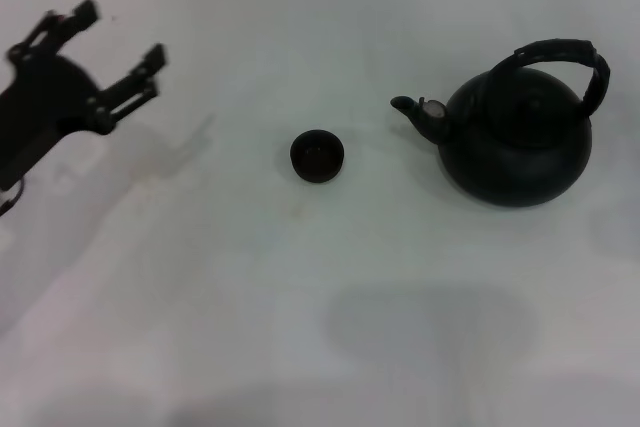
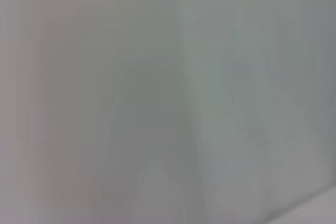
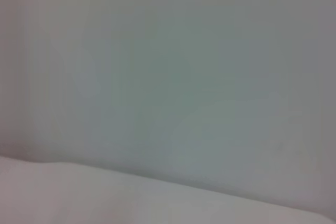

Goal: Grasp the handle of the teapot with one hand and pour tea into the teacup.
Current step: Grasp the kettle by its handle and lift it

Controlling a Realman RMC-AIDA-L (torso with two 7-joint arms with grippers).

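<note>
The round matte black teapot point(image 1: 515, 143) stands on the white table at the right, its spout pointing left toward the middle. Its black ribbed hoop handle point(image 1: 565, 57) arches over the lid. The small dark teacup point(image 1: 317, 155) sits upright at the table's middle, well left of the spout. My left gripper point(image 1: 118, 45) hangs open and empty above the table's far left, well away from the cup. My right gripper is out of view. Both wrist views show only blank pale surface.
The white tabletop point(image 1: 300, 297) spreads under everything, with its far edge at the top of the head view. A soft shadow lies on it in front of the teapot.
</note>
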